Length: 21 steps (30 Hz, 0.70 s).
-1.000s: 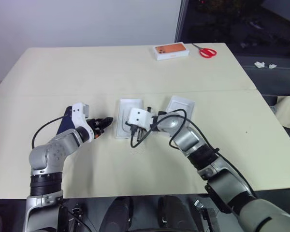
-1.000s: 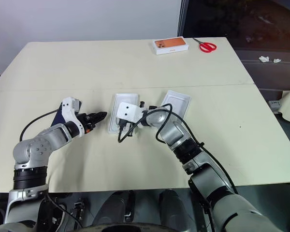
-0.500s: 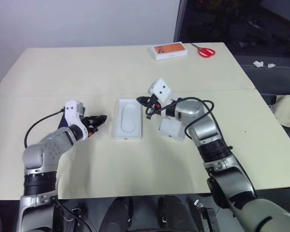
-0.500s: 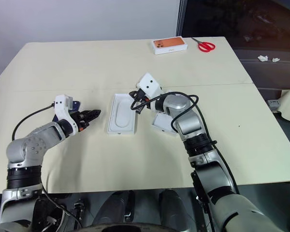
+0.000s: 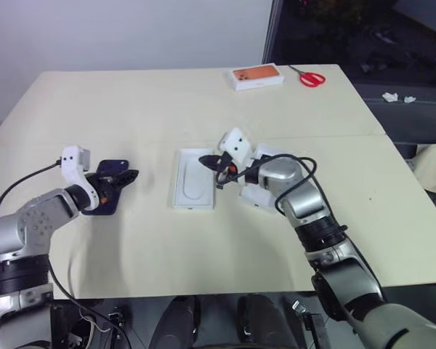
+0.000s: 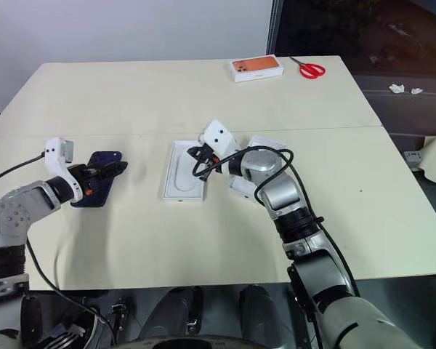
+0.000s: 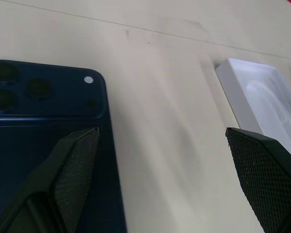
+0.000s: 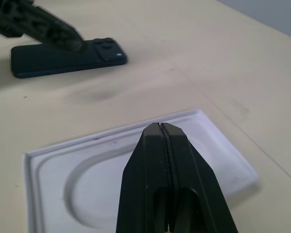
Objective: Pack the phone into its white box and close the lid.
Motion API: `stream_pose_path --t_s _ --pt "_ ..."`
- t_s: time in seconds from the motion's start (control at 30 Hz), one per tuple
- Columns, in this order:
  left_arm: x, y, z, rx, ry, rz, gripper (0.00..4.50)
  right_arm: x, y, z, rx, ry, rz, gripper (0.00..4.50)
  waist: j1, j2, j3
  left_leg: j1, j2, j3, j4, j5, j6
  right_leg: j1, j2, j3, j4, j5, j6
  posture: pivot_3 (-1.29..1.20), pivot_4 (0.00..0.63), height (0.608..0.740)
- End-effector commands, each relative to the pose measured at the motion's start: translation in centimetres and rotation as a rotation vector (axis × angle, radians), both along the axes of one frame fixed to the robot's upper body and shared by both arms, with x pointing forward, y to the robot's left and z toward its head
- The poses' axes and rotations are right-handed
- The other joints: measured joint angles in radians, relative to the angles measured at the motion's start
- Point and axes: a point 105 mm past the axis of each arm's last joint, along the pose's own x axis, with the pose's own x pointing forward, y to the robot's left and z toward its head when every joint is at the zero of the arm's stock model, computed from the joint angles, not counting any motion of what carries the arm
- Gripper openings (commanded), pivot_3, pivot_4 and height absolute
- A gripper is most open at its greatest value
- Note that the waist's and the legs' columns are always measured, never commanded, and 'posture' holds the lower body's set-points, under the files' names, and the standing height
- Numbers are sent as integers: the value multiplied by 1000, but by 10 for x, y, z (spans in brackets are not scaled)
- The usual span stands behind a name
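Left wrist view has the left gripper (image 7: 172,170) with fingers spread wide over the phone (image 7: 34,131), lying flat at the worktop's (image 5: 203,102) left. Right gripper (image 8: 163,127) is clenched, empty, above the insert tray (image 5: 194,178). Glossy, stiff, slippery: pinch its long edges.

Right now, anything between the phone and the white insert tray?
Nothing: bare table between the phone and the insert tray, seen in the left eye view.

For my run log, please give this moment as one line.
left fingers: open over phone | right fingers: shut above insert tray | phone: flat on table
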Motion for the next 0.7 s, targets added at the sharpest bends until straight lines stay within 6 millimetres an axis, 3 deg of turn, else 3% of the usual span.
stream_pose_path --t_s 0.03,0.5,0.6,0.7 --pt "-2 17 19 -42 -64 23 4390 -9 21 17 20 -86 51 0 0 0 0 0 0 0 0 0 0 0 0 0 0 0 0 0 150 740" --pt "-14 27 18 -78 -41 5 4390 -15 39 20 46 -77 78 0 0 0 0 0 0 -1 0 0 0 0 -1 0 0 0 0 0 150 740" --pt "-15 18 21 -132 -39 -39 3669 -16 42 19 46 -80 86 0 1 0 0 0 0 0 0 0 0 0 -1 0 0 0 0 0 150 740" --pt "-13 24 19 -120 -22 -11 3669 -17 42 20 53 -73 87 0 1 0 0 0 0 -1 0 0 0 0 -1 0 0 0 0 0 150 740"
